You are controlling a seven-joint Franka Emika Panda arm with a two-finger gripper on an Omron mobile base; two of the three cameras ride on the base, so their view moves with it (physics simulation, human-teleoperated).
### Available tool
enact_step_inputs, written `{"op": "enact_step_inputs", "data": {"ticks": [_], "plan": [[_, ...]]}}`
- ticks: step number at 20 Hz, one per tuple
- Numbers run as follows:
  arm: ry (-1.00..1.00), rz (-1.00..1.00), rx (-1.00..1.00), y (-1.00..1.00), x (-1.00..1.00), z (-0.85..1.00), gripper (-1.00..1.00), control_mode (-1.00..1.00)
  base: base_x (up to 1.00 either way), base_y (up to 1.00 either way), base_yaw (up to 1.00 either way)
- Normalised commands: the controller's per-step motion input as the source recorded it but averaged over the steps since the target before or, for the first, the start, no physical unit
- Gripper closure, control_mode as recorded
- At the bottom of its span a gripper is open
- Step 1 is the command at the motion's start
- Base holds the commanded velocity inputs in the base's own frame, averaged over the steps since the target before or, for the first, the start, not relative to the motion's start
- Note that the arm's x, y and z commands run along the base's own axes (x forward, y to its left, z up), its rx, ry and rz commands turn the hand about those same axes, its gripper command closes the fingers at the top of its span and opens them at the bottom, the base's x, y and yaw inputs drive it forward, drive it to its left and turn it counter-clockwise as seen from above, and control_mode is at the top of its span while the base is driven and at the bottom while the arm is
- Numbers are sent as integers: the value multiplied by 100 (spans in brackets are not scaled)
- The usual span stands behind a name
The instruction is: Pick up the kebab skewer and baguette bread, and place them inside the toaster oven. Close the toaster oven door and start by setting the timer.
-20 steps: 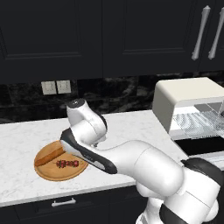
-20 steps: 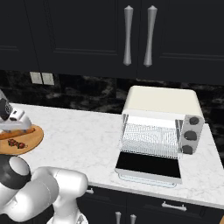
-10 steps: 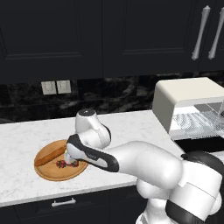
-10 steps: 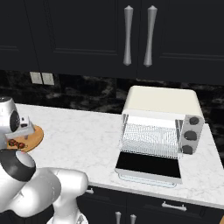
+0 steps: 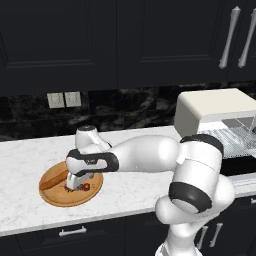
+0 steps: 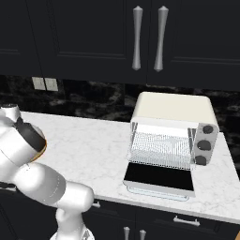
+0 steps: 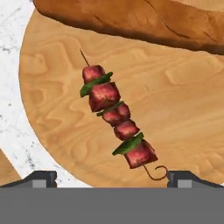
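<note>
Over the round board (image 7: 183, 109) I hold my gripper (image 7: 111, 177), jaws apart, above the kebab skewer (image 7: 117, 124), baguette (image 7: 144, 22) just beyond.

The white arm with dark joints rises from the lower right of the left base view, bends sharply and reaches across to the left. Its two-finger pincer (image 5: 76, 186) points downward at centre left, jaws spread wide, gripping nothing.

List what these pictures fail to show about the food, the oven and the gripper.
- Orange-brown baguette bread: cut off by the hand view's top edge; partly behind the arm in the left base view.
- Cream-white toaster oven: right side cut off in the left base view.
- Red-and-green kebab skewer: tiny and mostly hidden under the open gripper there.
</note>
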Motion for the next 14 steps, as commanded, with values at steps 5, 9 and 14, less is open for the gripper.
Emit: {"op": "enact_step_inputs", "data": {"ticks": [5, 9, 14], "plan": [[3, 11, -3, 0, 24, -23, -100, -100, 0, 0, 0], [0, 9, -1, 2, 3, -43, -100, -100, 0, 0, 0], [0, 3, 0, 8, -1, -18, -100, -100, 0, 0, 0]]}}
